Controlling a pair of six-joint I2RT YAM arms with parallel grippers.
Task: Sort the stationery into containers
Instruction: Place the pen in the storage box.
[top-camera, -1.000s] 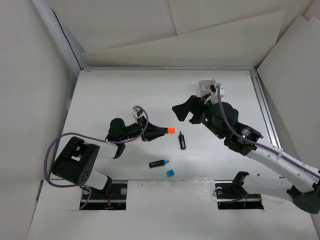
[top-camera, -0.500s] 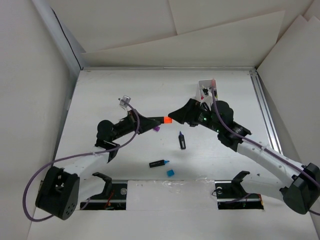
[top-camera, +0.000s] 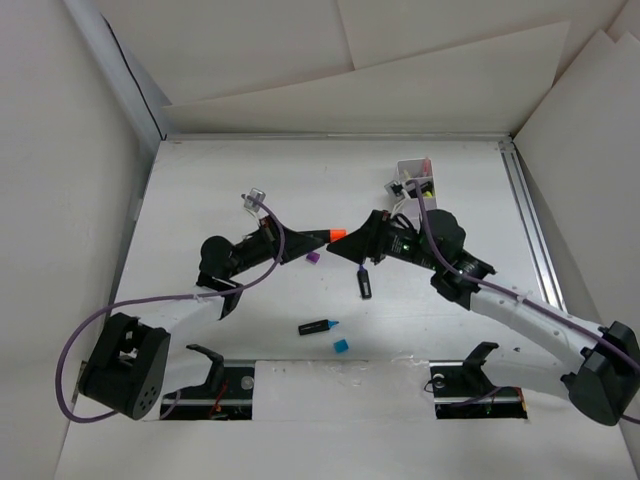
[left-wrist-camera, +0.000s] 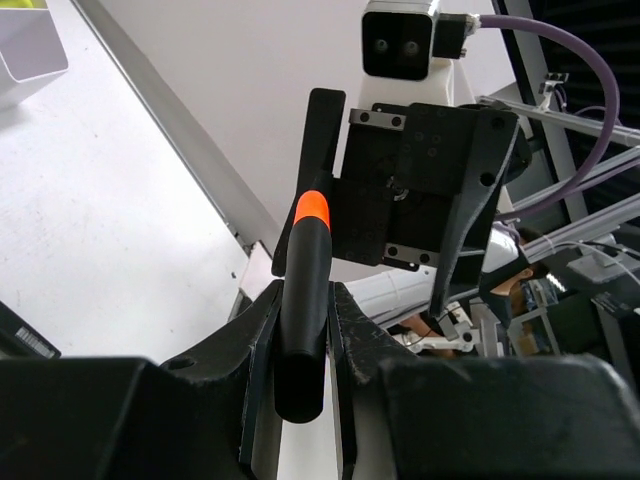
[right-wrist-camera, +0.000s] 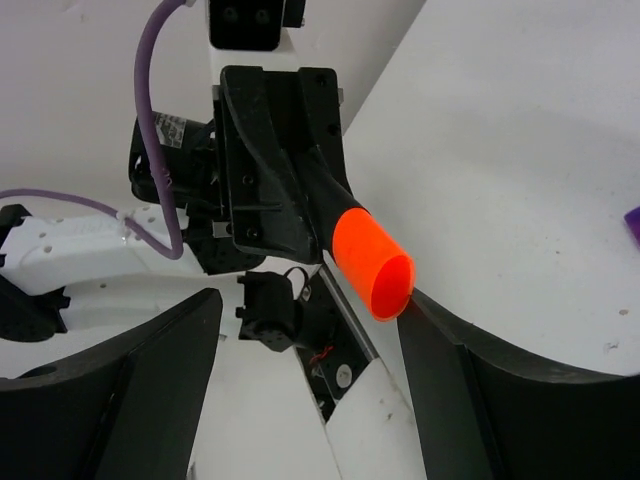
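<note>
Orange marks the centre of this scene: the orange cap (right-wrist-camera: 372, 265) of a short black-barrelled highlighter (left-wrist-camera: 304, 300). It is held in the air well apart from the white box (top-camera: 415, 180), to the box's left and nearer the arm bases. We see the left gripper (top-camera: 298, 245) clamped tight on the black barrel, with the cap end pointing at the other arm. The right gripper (top-camera: 350, 246) faces it with its fingers spread wide, one on either side of the cap and, as far as we can tell, not touching it.

We judge this to be a hand-over between the arms, midway through sorting. The next move calls for the right fingers to close firmly on the cap end before the left lets go. The highlighter can then be carried to the box and lowered into a compartment.

The barrel is round and matte black, and the cap is a bright, stubby cylinder. The box is small and thin-walled, with yellow and pink tips showing inside. More stationery lies on the table (top-camera: 220, 190), left of the box and nearer the bases: a purple cap (top-camera: 313, 257), a dark marker (top-camera: 365, 283), a blue-tipped marker (top-camera: 318, 326) and a blue cap (top-camera: 341, 346).
</note>
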